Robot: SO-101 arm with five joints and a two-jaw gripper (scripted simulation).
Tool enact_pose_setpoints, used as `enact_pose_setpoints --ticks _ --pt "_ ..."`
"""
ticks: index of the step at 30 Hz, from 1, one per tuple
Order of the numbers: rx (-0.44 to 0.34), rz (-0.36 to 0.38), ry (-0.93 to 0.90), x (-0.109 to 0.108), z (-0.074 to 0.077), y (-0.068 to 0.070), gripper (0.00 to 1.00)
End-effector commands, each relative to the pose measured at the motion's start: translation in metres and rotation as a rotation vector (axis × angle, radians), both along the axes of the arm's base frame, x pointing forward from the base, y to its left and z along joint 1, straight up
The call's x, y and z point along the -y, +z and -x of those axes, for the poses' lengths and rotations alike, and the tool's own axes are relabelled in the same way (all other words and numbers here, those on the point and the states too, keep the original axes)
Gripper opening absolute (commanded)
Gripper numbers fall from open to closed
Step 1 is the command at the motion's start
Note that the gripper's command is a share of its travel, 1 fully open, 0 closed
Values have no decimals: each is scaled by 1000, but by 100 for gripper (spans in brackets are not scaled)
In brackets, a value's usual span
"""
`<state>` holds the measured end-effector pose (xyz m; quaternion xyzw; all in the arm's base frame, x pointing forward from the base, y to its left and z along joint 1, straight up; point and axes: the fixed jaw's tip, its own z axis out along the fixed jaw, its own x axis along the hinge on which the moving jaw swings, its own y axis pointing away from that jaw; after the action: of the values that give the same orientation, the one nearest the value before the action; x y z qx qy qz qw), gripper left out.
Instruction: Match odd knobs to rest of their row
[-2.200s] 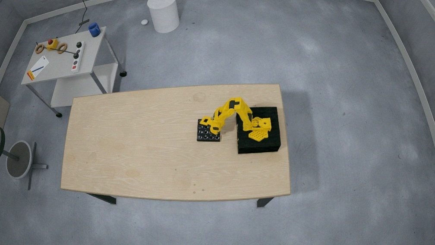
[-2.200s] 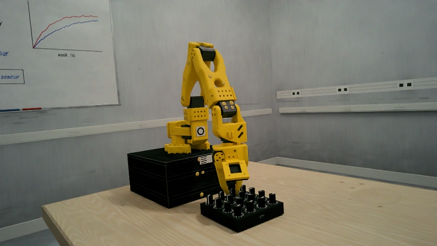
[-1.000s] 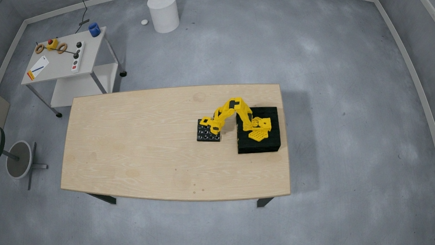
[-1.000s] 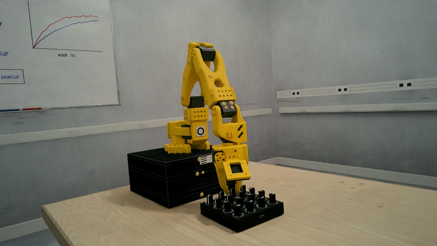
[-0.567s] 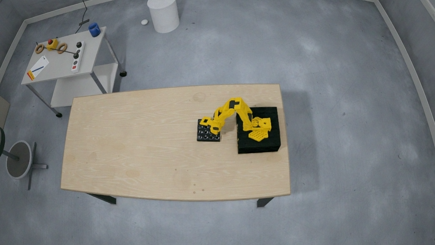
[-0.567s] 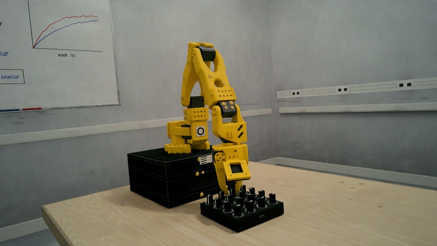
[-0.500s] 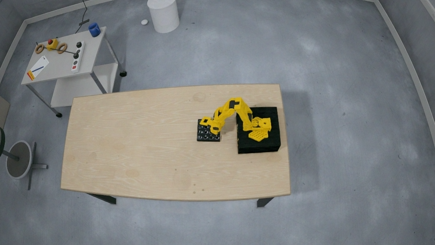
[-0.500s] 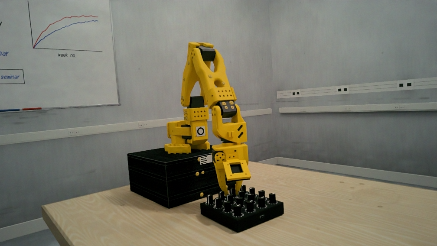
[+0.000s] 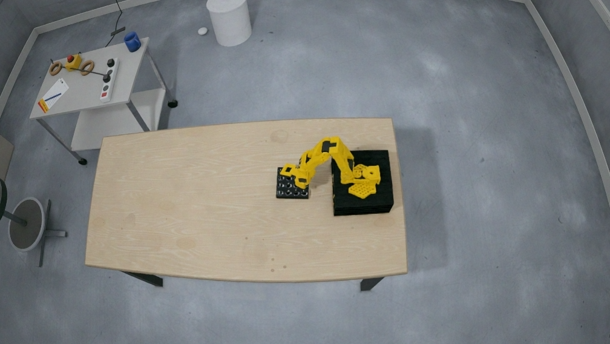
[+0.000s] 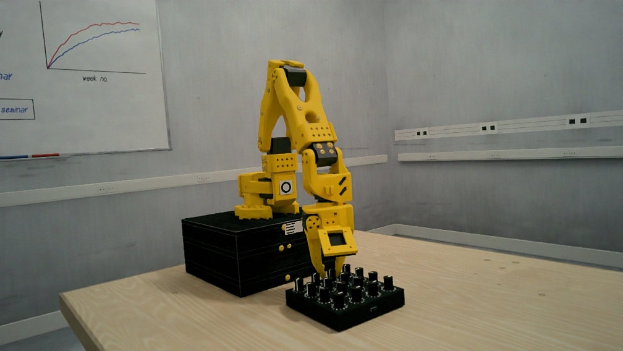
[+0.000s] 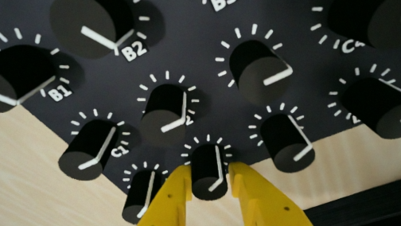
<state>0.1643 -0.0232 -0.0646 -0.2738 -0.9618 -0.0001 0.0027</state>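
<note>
The wooden bench point(image 9: 183, 213) point(image 10: 457, 304) spreads across the middle of the top view. At its right, a black stacked block point(image 9: 362, 205) point(image 10: 209, 253) carries the yellow arm point(image 9: 341, 160) point(image 10: 313, 109), which arches up and over, its wrist dropping steeply.

Beneath lies the knob box point(image 9: 279, 195) point(image 10: 353, 319) point(image 11: 191, 52), right of centre in the top view and low centre-right in the exterior one; it looks rigid, fairly light and liable to slide if pushed sideways.

The tool point(image 9: 302, 177) point(image 10: 330, 274) point(image 11: 210, 171) points down, fingers slightly apart astride one knob point(image 10: 331, 274) point(image 11: 208, 171), a narrow gap showing on the right in the wrist view. That knob, probably D2, should be stiff and smooth; grip its sides squarely and twist without tilting. Its line seems to match its neighbours'.
</note>
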Motion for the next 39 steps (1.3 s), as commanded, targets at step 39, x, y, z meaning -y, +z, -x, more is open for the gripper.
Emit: enact_pose_setpoints --ticks 39 --pt "4 1 3 0 0 36 8"
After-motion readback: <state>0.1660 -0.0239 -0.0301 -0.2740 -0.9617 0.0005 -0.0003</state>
